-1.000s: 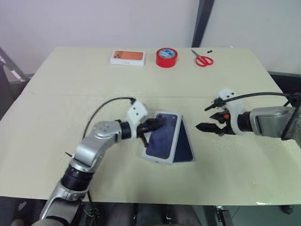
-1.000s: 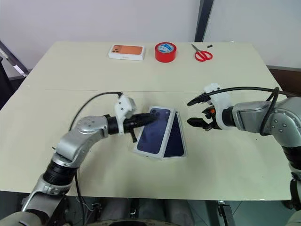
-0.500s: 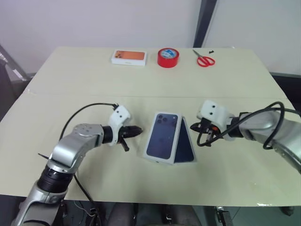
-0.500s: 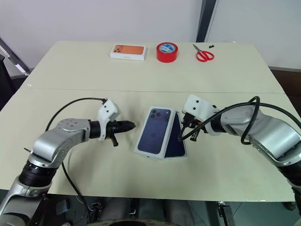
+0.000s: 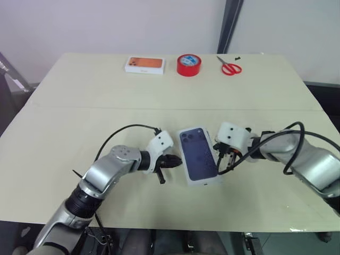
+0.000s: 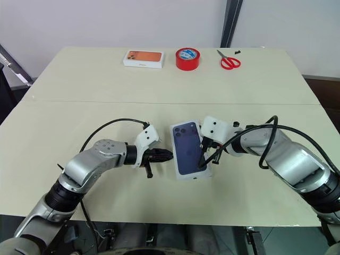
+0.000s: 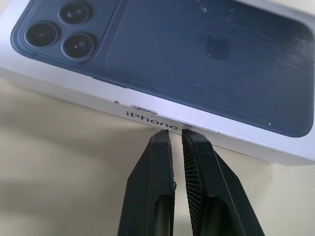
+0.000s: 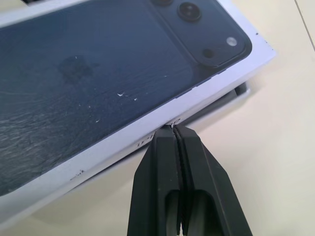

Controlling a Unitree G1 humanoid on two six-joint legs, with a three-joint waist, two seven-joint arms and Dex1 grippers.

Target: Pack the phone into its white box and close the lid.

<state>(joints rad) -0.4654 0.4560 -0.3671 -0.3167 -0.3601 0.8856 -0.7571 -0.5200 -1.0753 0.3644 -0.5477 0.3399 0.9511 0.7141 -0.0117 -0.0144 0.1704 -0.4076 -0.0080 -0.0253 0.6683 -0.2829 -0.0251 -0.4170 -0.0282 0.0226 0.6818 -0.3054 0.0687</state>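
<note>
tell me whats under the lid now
A strip of the white box peeks out below one corner of the lid. The lid covers the rest, so the phone can't be seen.

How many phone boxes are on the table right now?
2. The white box with the lid printed with a dark blue phone sits near the front, between the two grippers. The small orange-topped box lies at the far edge, left of the red tape roll.

The lid lies near the table's front middle, flanked closely by the left gripper and right gripper, so its long sides are blocked. Its near and far ends have bare tabletop. The small orange-topped box, red tape roll and scissors line the far edge, well apart.
</note>
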